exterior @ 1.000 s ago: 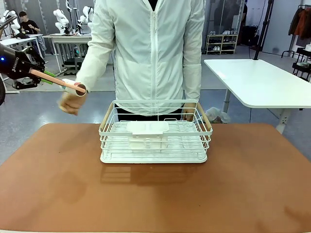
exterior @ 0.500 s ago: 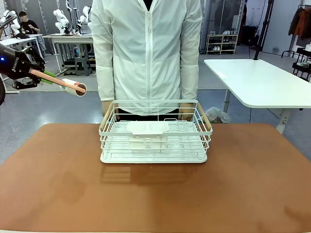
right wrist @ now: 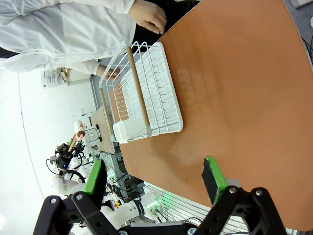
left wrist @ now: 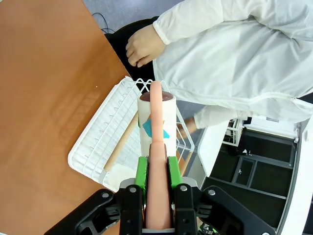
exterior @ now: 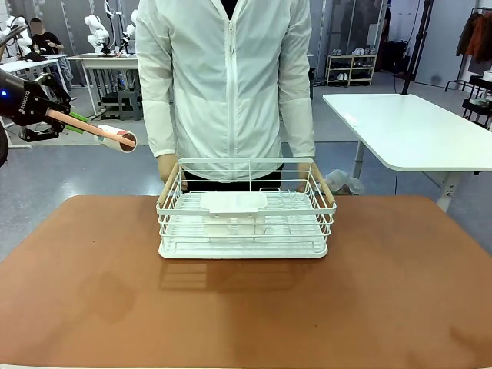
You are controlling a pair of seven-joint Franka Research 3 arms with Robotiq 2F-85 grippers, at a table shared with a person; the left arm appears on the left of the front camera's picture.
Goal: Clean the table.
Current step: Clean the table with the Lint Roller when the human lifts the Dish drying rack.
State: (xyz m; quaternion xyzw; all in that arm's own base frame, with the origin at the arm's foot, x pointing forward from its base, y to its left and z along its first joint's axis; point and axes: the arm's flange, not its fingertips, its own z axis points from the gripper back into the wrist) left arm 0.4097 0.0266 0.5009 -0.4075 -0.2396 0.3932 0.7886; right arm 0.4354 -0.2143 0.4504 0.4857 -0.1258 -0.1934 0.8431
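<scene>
My left gripper (exterior: 71, 121) hangs high off the table's far left, shut on the pink handle of a lint roller (exterior: 118, 138) whose white roll points toward the person. In the left wrist view, the green pads of the gripper (left wrist: 157, 164) clamp the handle, and the lint roller (left wrist: 156, 120) sticks out above the rack. The terracotta table (exterior: 246, 315) lies bare in front of the rack. My right gripper (right wrist: 154, 178) stands open above the table (right wrist: 234, 88), holding nothing.
A white wire rack (exterior: 246, 211) with wooden handles sits at the table's far middle. A person in a white jacket stands behind it with a hand (exterior: 167, 167) at each end of the rack. A white-topped table (exterior: 407, 131) stands at the back right.
The person's hand has dropped from beside the roller head to the rack's left end. My left gripper and the roller have stayed still.
</scene>
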